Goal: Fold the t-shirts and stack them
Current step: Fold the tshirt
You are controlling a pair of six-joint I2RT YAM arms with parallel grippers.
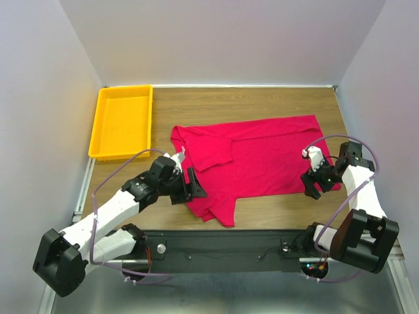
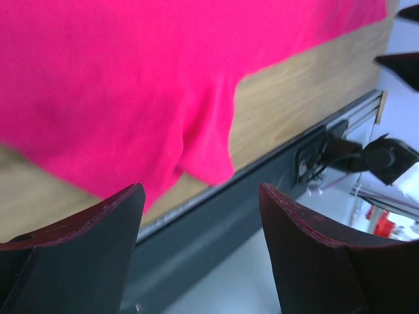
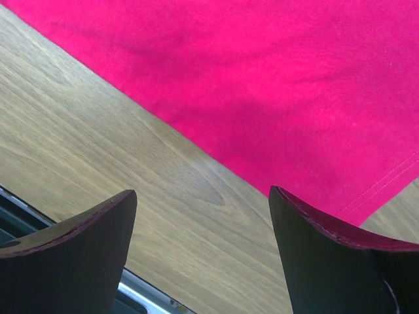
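One crimson t-shirt [image 1: 268, 157] lies spread across the wooden table, with a flap folded over near its left end and a bunched corner [image 1: 219, 208] close to the front edge. My left gripper [image 1: 194, 186] hovers at the shirt's left edge, open and empty. In the left wrist view the t-shirt [image 2: 124, 78] fills the upper left, beyond the left gripper [image 2: 201, 190]. My right gripper [image 1: 311, 184] is at the shirt's lower right corner, open and empty. In the right wrist view the right gripper [image 3: 203, 191] sits over bare wood, with the t-shirt [image 3: 281, 72] hem just past the fingertips.
A yellow plastic tray [image 1: 103, 124] stands at the back left of the table. A dark rail [image 1: 229, 239] runs along the near edge, by the arm bases. White walls close in the left, back and right sides.
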